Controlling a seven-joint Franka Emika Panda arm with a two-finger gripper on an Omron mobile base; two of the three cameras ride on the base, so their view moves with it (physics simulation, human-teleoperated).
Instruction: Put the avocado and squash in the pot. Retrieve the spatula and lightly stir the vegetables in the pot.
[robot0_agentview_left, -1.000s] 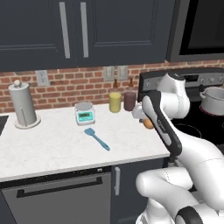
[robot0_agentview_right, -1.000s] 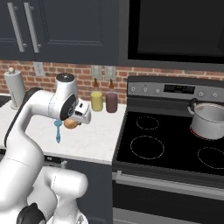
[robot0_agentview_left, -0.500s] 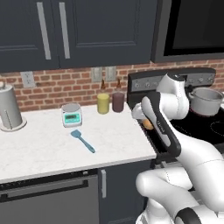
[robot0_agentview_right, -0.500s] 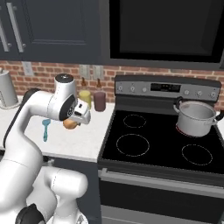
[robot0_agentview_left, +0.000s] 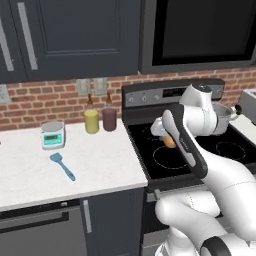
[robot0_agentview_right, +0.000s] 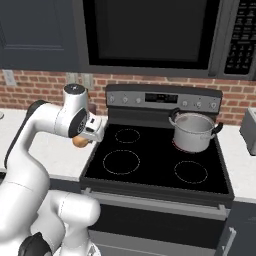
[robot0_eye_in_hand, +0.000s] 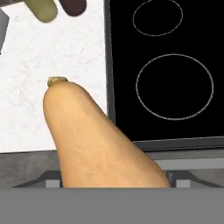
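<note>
In the left base view, the spatula (robot0_agentview_left: 63, 166) lies at mid-left on the white bench (robot0_agentview_left: 100, 165), blade toward the upper left, handle toward the lower right. Right of centre, the end effector (robot0_agentview_left: 167, 136) grips the squash (robot0_agentview_left: 170, 142), mostly hidden behind the arm. In the hand view the squash (robot0_eye_in_hand: 92, 140) runs diagonally, stem end upper left, base cut off below. The pot (robot0_agentview_right: 193, 131) stands at the right base view's centre-right, on the stove (robot0_agentview_right: 155, 160).

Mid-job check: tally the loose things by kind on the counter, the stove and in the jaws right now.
Vegetables: 1, squash, in the jaws
Cookware: 1, pot
Utensils: 1, spatula
Scales: 1, scale
Jars: 2, yellow jar, dark red jar
Total: 6
</note>
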